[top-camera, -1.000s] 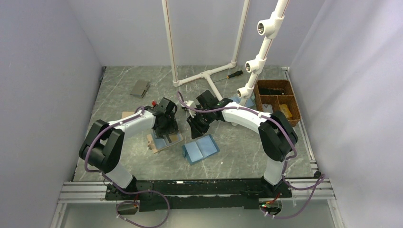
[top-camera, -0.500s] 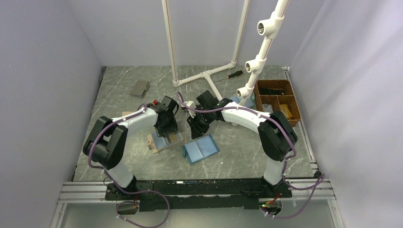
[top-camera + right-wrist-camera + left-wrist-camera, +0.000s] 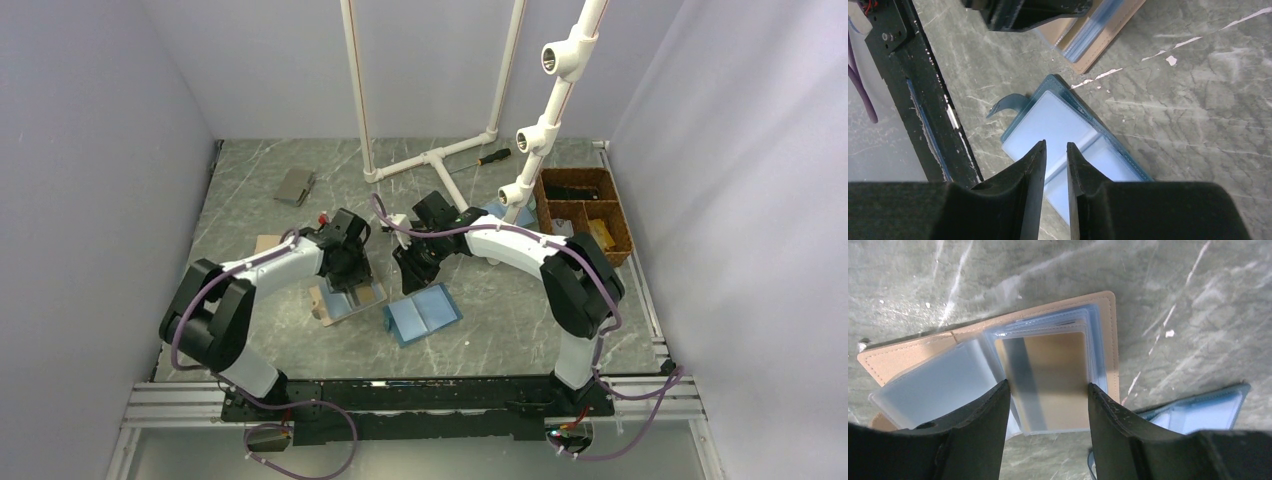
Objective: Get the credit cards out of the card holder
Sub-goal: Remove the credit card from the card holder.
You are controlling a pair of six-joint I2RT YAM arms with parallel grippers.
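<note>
Card holder [image 3: 1108, 340] lying open and flat on the table [image 3: 1193, 310], tan border outermost, clear sleeves fanned. Left fingers [image 3: 983, 430] stand apart astride a gold card [image 3: 1048, 375] in the top sleeve, tips at its two long edges; whether they grip it cannot be told. Right fingers [image 3: 1018, 195], a narrow slit apart and empty, hover over the blue bifold [image 3: 1063, 120], whose corner lies just beside the holder's, a strip of bare table between.

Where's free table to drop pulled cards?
Bare table right of the light-blue bifold, toward the right arm; also between grey wallet and pipe frame. Crowded at centre: left gripper at the card holder, right gripper over the bifold.
</note>
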